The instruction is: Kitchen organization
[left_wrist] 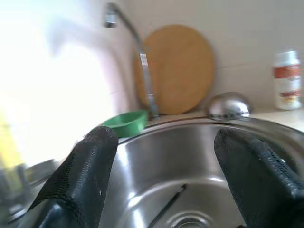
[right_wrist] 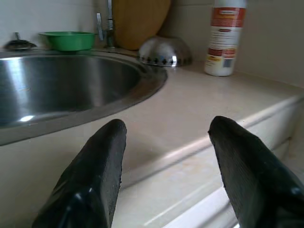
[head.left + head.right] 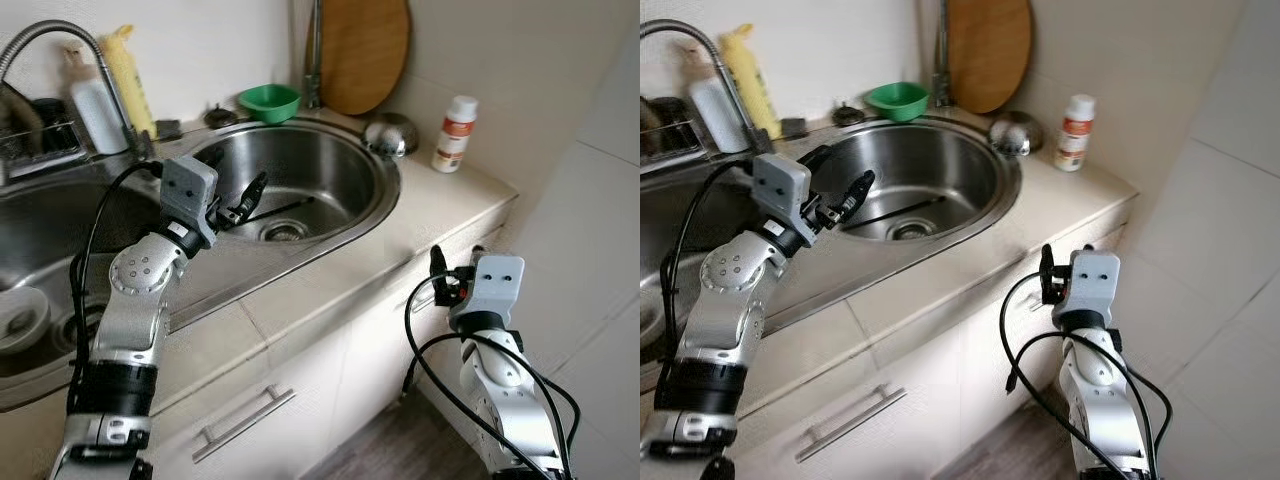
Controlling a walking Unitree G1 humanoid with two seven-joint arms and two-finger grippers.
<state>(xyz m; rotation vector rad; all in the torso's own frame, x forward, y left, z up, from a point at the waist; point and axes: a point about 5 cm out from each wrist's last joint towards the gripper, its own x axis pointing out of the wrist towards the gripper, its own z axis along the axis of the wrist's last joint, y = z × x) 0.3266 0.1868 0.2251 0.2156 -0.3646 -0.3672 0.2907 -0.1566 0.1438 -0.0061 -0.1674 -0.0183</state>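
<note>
While the left gripper hangs over the near rim of the round sink, its two black fingers stand wide apart with nothing between them, and they point across the basin toward the back wall. Straight ahead of them and lower down, on the floor of the basin, lies a thin dark stick, perhaps a chopstick or a skewer; I can't tell which. Its long axis runs roughly from near the gripper out toward the middle of the basin, passing just beside the drain, so it lies almost in line with the reach rather than across the fingers. To my eye that is what the next move hinges on: the wrist would likely need to drop and turn so the fingers close across the stick.

The right gripper sits well away, above counter height near the front edge, fingers also spread and empty, aimed over the counter. The left arm is clearly the nearer one to the stick.

Farther out, a green bowl sits on the ledge behind the sink, a metal strainer lies upside down at the far rim, and a white bottle stands on the counter beyond it.
</note>
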